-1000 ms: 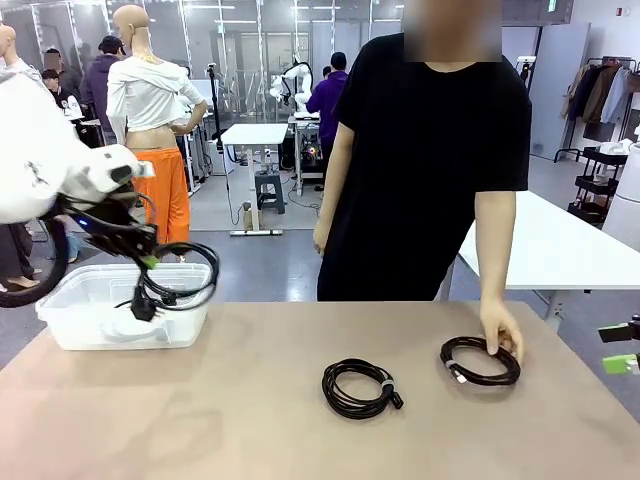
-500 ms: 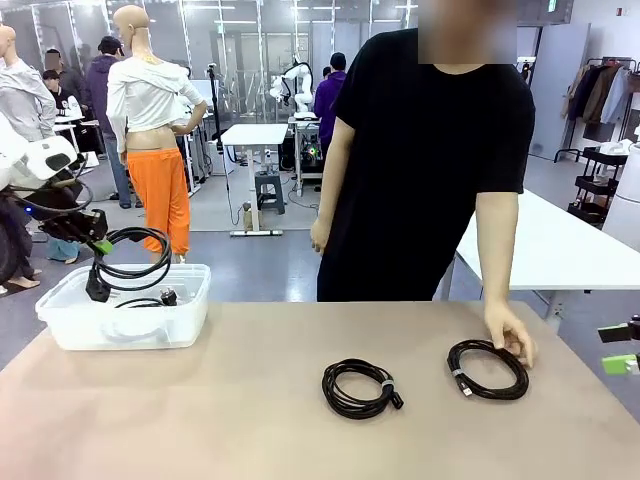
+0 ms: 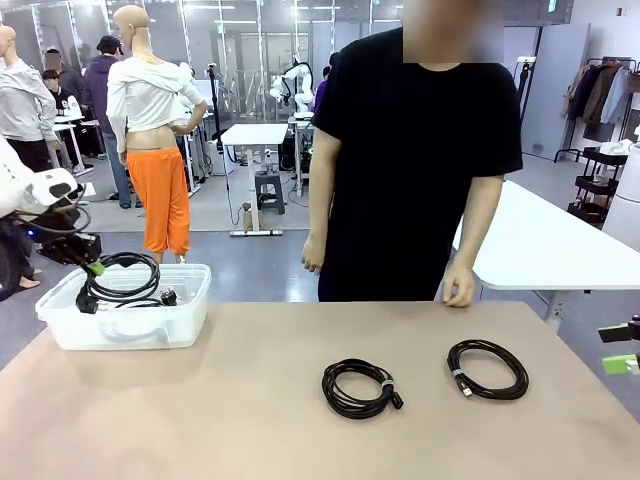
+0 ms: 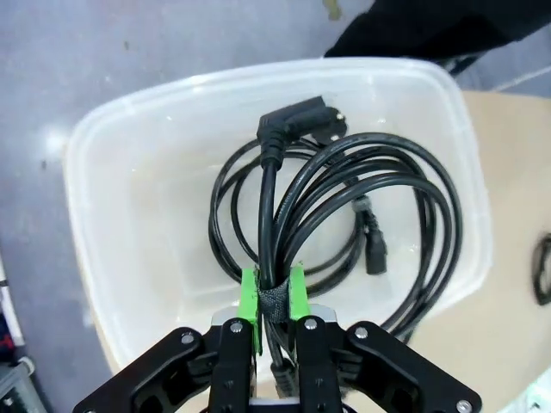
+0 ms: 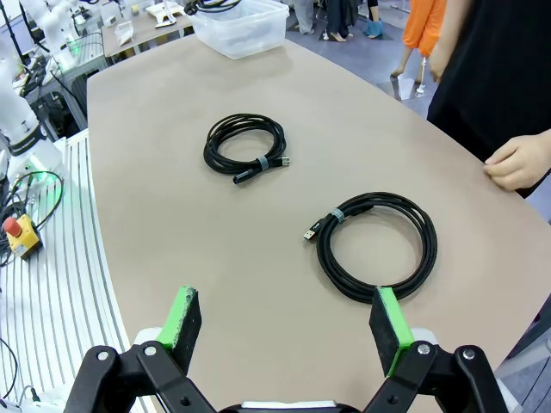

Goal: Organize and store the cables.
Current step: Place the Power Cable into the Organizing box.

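My left gripper (image 3: 95, 267) (image 4: 274, 301) is shut on the tie of a black coiled cable (image 3: 122, 280) (image 4: 344, 215), holding it over the clear plastic bin (image 3: 60, 325) (image 4: 103, 198) at the table's left. The coil hangs into the bin, plug end down. Two more coiled cables lie on the tan table: one at the middle (image 3: 360, 387) (image 5: 244, 144) and one to the right (image 3: 487, 368) (image 5: 377, 244). My right gripper (image 5: 288, 323) stands open above the table's right edge, with the right coil just ahead of its fingers. Its green pad (image 3: 620, 363) peeks in at the front view's right edge.
A person in a black shirt stands at the far side, one hand (image 3: 459, 291) (image 5: 519, 163) at the table's far edge behind the right coil. A white table (image 3: 560, 250) stands behind on the right.
My left gripper carried the cable leftward and lowered it over the bin. The person's hand pushed the right coil slightly, then let go and drew back to the table's far edge.
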{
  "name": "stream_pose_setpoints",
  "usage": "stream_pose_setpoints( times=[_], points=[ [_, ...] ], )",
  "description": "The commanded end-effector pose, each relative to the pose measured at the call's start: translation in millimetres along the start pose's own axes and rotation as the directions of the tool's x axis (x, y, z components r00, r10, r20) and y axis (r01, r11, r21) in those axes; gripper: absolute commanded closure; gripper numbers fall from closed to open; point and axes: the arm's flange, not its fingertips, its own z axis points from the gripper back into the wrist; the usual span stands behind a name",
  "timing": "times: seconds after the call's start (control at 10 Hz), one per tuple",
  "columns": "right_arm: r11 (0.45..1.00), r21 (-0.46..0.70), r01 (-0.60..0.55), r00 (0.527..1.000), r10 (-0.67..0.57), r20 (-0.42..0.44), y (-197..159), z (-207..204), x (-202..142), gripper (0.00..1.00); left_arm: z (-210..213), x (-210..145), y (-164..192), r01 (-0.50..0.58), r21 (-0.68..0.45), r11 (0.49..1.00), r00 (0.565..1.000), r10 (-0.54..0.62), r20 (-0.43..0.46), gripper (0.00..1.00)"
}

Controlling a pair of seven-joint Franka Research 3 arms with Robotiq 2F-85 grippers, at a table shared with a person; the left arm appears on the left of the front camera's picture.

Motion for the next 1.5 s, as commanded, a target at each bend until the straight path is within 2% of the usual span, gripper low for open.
stream_pose_setpoints(
  times=[0.0, 0.2, 0.3, 0.6, 0.7, 0.8, 0.9, 1.1, 1.3, 1.4],
  points=[
    [1.0, -0.001, -0.013, 1.0, 0.013, 0.019, -1.5, -1.2, -0.2, 0.0, -21.6, 8.3, 2.2, -0.022, 0.055, 0.998, 0.999, 0.02, 0.036, 0.84],
    [1.0, -0.001, -0.013, 1.0, 0.013, 0.019, -1.5, -1.2, -0.2, 0.0, -35.9, 1.6, 8.6, -0.051, 0.068, 0.996, 0.999, 0.051, 0.007, 0.84],
    [1.0, -0.001, -0.013, 1.0, 0.013, 0.019, -1.5, -1.2, -0.2, 0.0, -37.4, -0.6, 9.1, -0.053, 0.042, 0.998, 0.999, 0.053, 0.014, 0.84],
    [1.0, -0.001, -0.013, 1.0, 0.013, 0.019, -1.5, -1.2, -0.2, 0.0, -38.9, -6.9, 7.6, -0.062, 0.065, 0.996, 0.998, 0.061, 0.008, 0.84],
    [1.0, -0.001, -0.013, 1.0, 0.013, 0.019, -1.5, -1.2, -0.2, 0.0, -39.2, -6.1, 6.4, -0.076, 0.063, 0.995, 0.997, 0.075, 0.018, 0.58],
    [1.0, -0.001, -0.013, 1.0, 0.013, 0.019, -1.5, -1.2, -0.2, 0.0, -36.1, -6.0, 5.1, -0.083, 0.053, 0.995, 0.996, 0.082, 0.02, 0.49],
    [1.0, -0.001, -0.013, 1.0, 0.013, 0.019, -1.5, -1.2, -0.2, 0.0, -32.6, -6.2, 3.0, -0.082, 0.047, 0.996, 0.996, 0.081, 0.023, 0.22],
    [1.0, -0.001, -0.013, 1.0, 0.013, 0.019, -1.5, -1.2, -0.2, 0.0, -25.7, -7.3, -2.1, -0.077, 0.052, 0.996, 0.996, 0.075, 0.037, 0.0],
    [1.0, -0.001, -0.013, 1.0, 0.013, 0.019, -1.5, -1.2, -0.2, 0.0, -21.1, -9.9, -5.8, -0.078, 0.061, 0.995, 0.996, 0.075, 0.05, 0.0],
    [1.0, -0.001, -0.013, 1.0, 0.013, 0.019, -1.5, -1.2, -0.2, 0.0, -19.6, -11.4, -8.3, -0.08, 0.063, 0.995, 0.996, 0.077, 0.053, 0.04]
  ],
)
